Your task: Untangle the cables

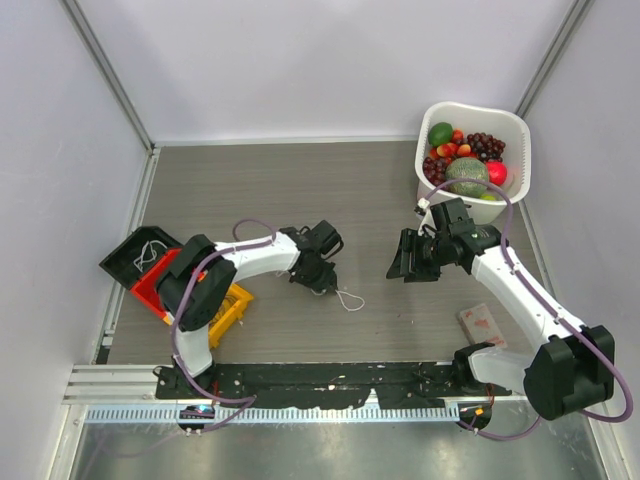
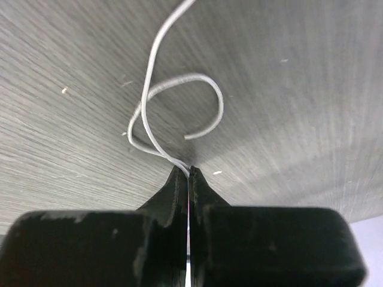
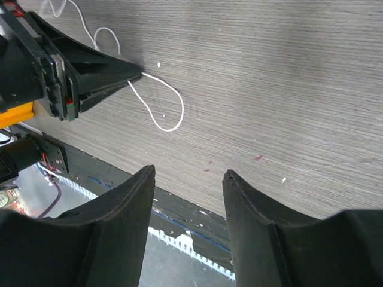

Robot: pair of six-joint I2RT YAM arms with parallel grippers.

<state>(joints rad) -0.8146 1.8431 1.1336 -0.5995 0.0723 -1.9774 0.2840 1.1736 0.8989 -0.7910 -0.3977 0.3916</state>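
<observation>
A thin white cable [image 2: 179, 84] lies in small loose loops on the grey wooden table [image 1: 300, 190]. My left gripper [image 2: 189, 171] is shut on it partway along, fingertips down at the table surface. In the top view the left gripper [image 1: 328, 286] sits left of centre, with the cable [image 1: 349, 299] curling out to its right. In the right wrist view the same cable [image 3: 169, 116] runs from the left gripper [image 3: 139, 74]. My right gripper [image 3: 188, 173] hangs open and empty above the middle of the table, right of centre, apart from the cable. Purple cables run along both arms.
A white basket [image 1: 520, 130] of fruit stands at the back right, just behind the right arm. At the left edge lie a black tray [image 1: 125, 258] with a white wire in it, a red tray [image 1: 150, 285] and a yellow piece [image 1: 232, 305]. A pinkish block [image 1: 483, 322] lies front right.
</observation>
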